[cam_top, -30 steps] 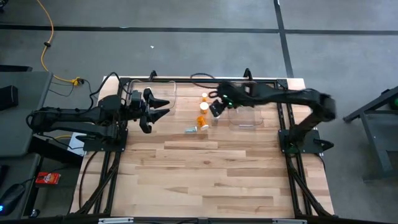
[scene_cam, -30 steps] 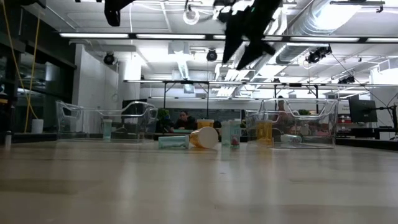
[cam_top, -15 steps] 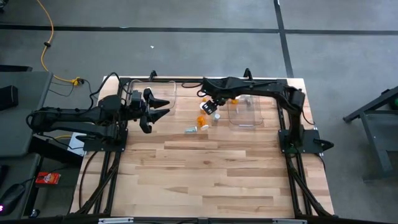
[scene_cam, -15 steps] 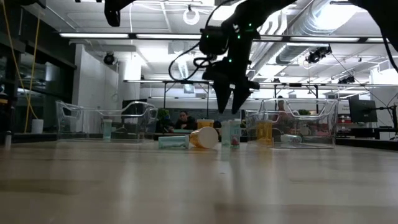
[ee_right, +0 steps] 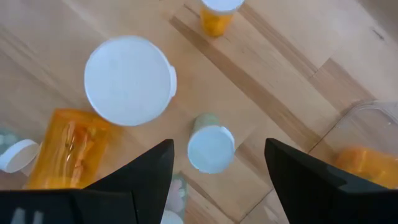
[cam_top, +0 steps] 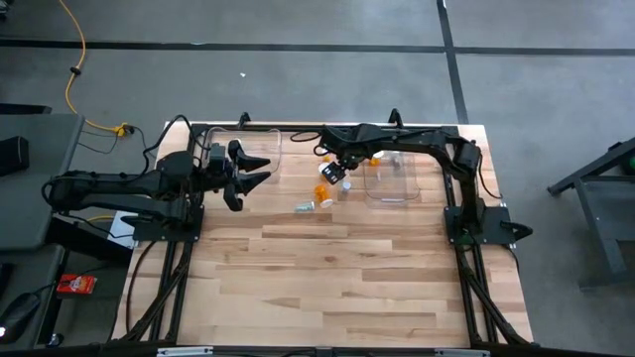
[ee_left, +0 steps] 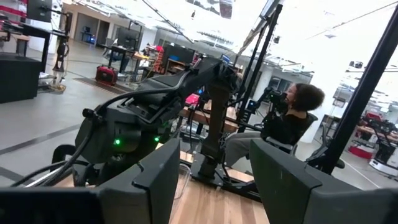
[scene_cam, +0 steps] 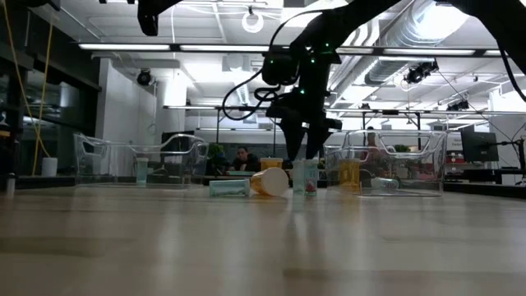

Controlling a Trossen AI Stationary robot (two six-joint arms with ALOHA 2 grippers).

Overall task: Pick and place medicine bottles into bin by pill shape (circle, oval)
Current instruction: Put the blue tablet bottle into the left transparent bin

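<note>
Medicine bottles upright directly below right tool, fingers spread, left tool spread, well apart.

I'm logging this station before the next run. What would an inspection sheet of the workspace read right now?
Surface: pale wooden plank table, front half bare.
Job's things: small white-capped medicine bottles clustered at the back centre; one orange bottle lies on its side; a pale upright bottle stands between the right gripper's fingers.
Bins: clear plastic right bin holds an orange bottle; clear plastic left bin.
Clutter: nothing seen.
Grippers: right gripper open, low over the cluster; left gripper open, waiting at the left edge.
Cables: yellow cable on the floor.
Surroundings: seated person beyond the table.
</note>
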